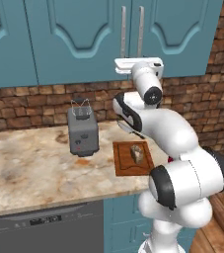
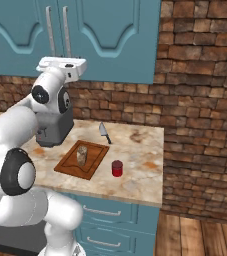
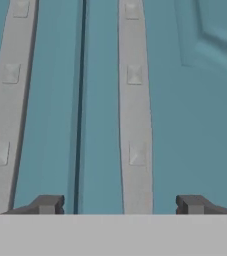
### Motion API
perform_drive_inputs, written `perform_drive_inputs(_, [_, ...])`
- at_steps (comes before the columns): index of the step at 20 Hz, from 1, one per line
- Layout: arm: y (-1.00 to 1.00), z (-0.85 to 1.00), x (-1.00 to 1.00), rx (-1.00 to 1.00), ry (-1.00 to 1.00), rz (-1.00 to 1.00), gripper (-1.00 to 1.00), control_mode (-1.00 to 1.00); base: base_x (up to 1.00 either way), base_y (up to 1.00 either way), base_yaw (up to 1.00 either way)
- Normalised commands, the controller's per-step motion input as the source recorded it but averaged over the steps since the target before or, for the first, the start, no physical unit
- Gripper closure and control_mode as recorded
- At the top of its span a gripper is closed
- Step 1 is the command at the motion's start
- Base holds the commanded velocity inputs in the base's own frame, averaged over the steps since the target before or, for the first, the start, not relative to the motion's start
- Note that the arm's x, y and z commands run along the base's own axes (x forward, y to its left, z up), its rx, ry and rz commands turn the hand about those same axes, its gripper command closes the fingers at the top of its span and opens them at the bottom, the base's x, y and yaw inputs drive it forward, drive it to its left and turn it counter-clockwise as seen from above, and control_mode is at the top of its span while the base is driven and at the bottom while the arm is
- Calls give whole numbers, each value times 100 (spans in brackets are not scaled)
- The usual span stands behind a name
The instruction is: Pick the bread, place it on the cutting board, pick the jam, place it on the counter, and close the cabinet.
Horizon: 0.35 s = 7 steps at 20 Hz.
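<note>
arm: raised from base, elbow bent, reaching far | wrist: level, hand pointing far | gripper [image 3: 120, 205]: fingers [image 3: 47, 204] spread wide, nothing between

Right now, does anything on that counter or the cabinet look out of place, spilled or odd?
Nothing stands out. The bread stands upright on the cutting board, the jam stands upright on the counter beside it, nothing spilled. A knife lies flat behind the board. The cabinet doors meet, with the open pincer facing the handles.

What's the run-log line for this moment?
bread: on cutting board | jam: on counter | cabinet: doors shut | claw: open, at the handles
</note>
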Motion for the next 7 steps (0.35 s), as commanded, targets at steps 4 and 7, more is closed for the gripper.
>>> perform_drive_inputs(4, [0,0,24,0,0,2,-100,-100,0,0,0])
perform_drive_inputs(7, [0,0,26,0,0,2,-100,-100,0,0,0])
